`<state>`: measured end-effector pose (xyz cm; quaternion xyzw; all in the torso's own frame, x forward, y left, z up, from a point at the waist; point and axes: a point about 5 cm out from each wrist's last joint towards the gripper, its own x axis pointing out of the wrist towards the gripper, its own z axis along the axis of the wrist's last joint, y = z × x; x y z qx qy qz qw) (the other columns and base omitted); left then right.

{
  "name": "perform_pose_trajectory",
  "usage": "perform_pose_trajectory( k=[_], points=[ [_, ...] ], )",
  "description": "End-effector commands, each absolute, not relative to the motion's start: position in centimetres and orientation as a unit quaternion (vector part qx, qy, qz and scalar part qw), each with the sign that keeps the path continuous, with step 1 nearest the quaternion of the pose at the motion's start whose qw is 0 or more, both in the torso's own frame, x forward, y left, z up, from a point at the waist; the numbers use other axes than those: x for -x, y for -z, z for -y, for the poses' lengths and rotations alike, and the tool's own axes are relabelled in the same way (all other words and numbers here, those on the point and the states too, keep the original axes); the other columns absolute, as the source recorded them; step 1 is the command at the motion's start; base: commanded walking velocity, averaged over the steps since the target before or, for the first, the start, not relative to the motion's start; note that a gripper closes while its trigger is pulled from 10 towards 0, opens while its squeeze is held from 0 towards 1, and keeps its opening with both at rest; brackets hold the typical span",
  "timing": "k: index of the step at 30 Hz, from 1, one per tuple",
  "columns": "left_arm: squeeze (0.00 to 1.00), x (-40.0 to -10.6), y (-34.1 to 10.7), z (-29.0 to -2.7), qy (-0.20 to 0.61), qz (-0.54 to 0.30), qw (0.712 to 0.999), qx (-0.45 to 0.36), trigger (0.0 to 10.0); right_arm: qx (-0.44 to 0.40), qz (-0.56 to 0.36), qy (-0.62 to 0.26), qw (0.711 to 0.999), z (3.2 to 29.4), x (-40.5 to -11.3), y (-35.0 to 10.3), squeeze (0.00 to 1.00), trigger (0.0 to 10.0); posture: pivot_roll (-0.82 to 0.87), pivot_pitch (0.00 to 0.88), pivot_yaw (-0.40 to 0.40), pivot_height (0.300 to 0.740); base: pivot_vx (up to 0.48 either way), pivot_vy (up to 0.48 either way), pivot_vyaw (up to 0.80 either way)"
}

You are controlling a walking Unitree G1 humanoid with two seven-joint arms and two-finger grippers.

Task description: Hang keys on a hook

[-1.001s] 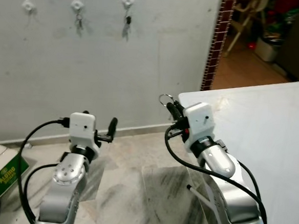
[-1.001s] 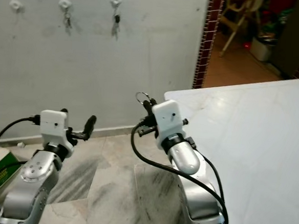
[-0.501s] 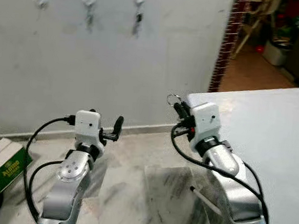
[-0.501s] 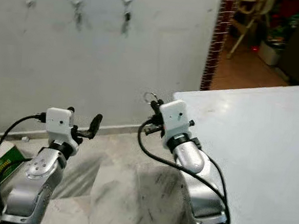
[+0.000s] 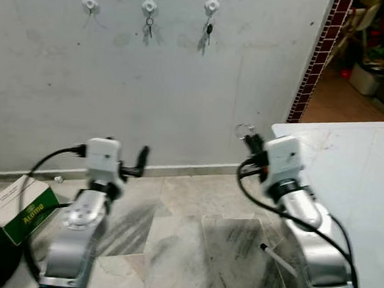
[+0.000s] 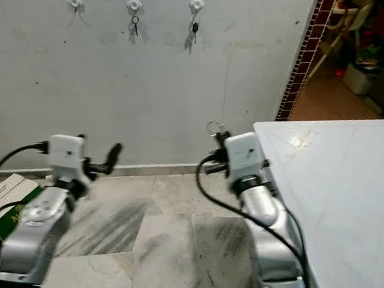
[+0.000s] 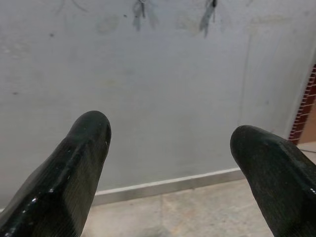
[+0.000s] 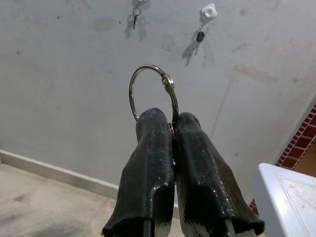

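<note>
The right hand [image 8: 173,126] was raised in front of the robot, its two black fingers [image 8: 148,163] pressed tight together on a metal key ring [image 8: 148,86], which stood upright above the fingertips. In the left eye view that ring [image 5: 244,130] showed at about 10 o'clock from the hand's white camera housing, with the grey wall [image 5: 182,97] behind it.

High on the wall, at about 11 o'clock from the right hand, three white hooks sat in a row. The left hook [image 5: 90,3] carried nothing that could be made out. The middle hook [image 5: 149,6] held a small set of keys, and the right hook [image 5: 212,4] held a dark key. All three were well apart from the ring.

The left hand [image 7: 170,143] was held forward at about 9 o'clock from the right one, its fingers [image 7: 81,163] spread wide with nothing between them.

A white table [image 5: 355,162] lay at 3 o'clock, its corner just beside the right hand. A green and white box [image 5: 19,208] sat on the marble floor [image 5: 172,235] at 8 o'clock, near the left arm.
</note>
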<state>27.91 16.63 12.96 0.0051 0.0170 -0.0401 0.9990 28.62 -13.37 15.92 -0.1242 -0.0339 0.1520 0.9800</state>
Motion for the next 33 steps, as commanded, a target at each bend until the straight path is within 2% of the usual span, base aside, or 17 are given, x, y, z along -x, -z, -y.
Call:
perform_pose_trajectory(
  k=[1, 9, 21, 33],
  points=[
    [0.0, -27.7, -12.9, -16.2, 0.053, -0.02, 0.998, -0.004, 10.0, 0.134, 0.027, -0.134, 0.981, 14.8, -28.5, -15.6, 0.0, 10.0, 0.0, 0.0, 0.071, 0.74, 0.0, 0.382, 0.0],
    [0.0, -27.1, -12.5, -17.2, 0.049, -0.033, 0.998, -0.013, 10.0, 0.144, 0.015, -0.11, 0.983, 17.1, -28.8, -15.2, 0.0, 10.0, 0.0, 0.0, 0.067, 0.74, 0.0, 0.393, 0.0],
    [0.0, -26.6, -12.3, -18.0, 0.045, -0.04, 0.998, -0.02, 10.0, 0.147, 0.017, -0.125, 0.981, 16.4, -28.8, -15.0, 0.0, 10.0, 0.01, 0.0, 0.057, 0.74, 0.0, 0.394, 0.0],
    [0.0, -26.9, -12.4, -17.7, 0.04, -0.035, 0.998, -0.015, 10.0, 0.151, 0.028, -0.133, 0.979, 16.0, -29.3, -15.5, 0.0, 10.0, 0.01, 0.0, 0.048, 0.74, 0.0, 0.401, 0.0]
  ],
)
